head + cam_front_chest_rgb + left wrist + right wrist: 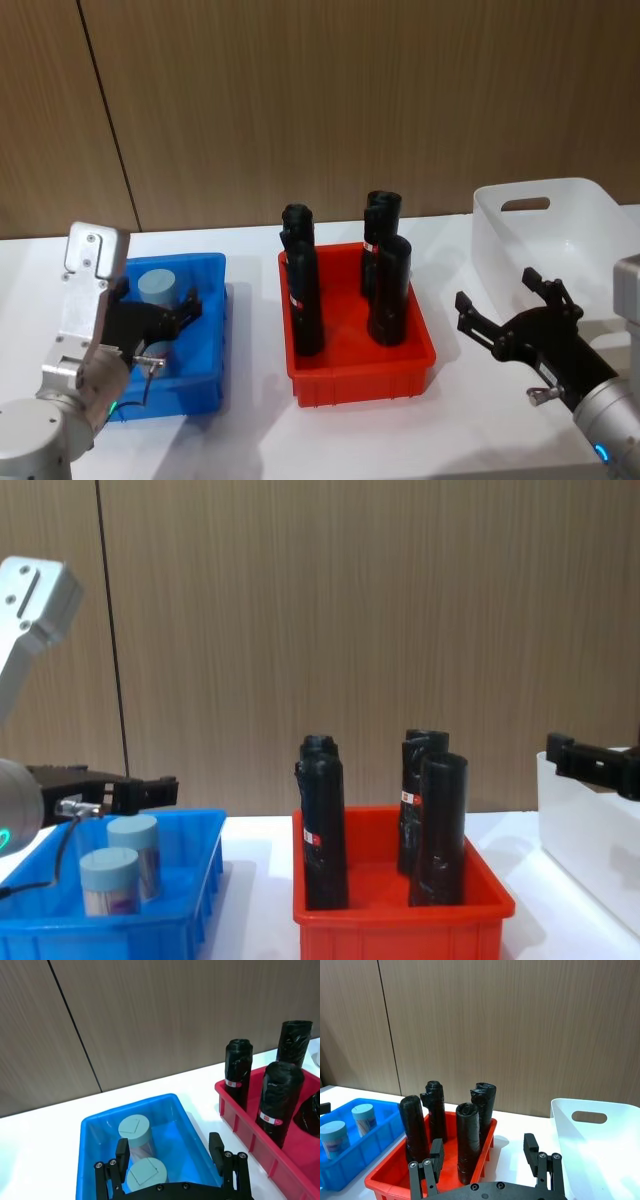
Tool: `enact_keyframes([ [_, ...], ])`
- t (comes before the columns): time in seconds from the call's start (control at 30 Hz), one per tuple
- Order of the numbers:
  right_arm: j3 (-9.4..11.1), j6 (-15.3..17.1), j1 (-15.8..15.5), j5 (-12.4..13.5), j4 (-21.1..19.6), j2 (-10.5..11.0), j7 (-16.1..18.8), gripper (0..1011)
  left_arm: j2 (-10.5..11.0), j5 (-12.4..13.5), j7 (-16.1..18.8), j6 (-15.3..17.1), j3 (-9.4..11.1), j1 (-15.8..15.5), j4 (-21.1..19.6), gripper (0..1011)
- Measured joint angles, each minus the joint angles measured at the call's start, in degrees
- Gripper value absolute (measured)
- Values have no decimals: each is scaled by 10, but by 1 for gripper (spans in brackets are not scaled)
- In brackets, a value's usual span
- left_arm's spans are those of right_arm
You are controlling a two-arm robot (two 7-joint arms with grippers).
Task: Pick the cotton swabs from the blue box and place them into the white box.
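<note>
two jars of cotton swabs (135,1132), clear with pale blue-grey lids, stand in the blue box (170,1105). the left gripper (169,1149) hangs over the nearer jar, spread wide and holding nothing. black cylinders (305,300) with small red-and-white labels (232,1083), too small to read, stand in the red bin (360,380). the right gripper (497,288), released, is beside the white box (590,190).

Two cotton swabs (135,1132) jars, clear with pale blue-grey lids, stand upright together in the blue box (210,300) near the surface's left edge. The translucent white box (575,215) sits near the right edge.
</note>
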Motion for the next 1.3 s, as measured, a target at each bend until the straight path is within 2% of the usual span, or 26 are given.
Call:
enact_keyframes([
  [0.57, 0, 0, 0, 0, 0, 0, 0, 1002, -9, -28, -57, 15, -18, -37, 83, 1004],
  [1.3, 0, 0, 0, 0, 0, 0, 0, 1002, -19, -35, -99, 10, -26, -67, 166, 1004],
])
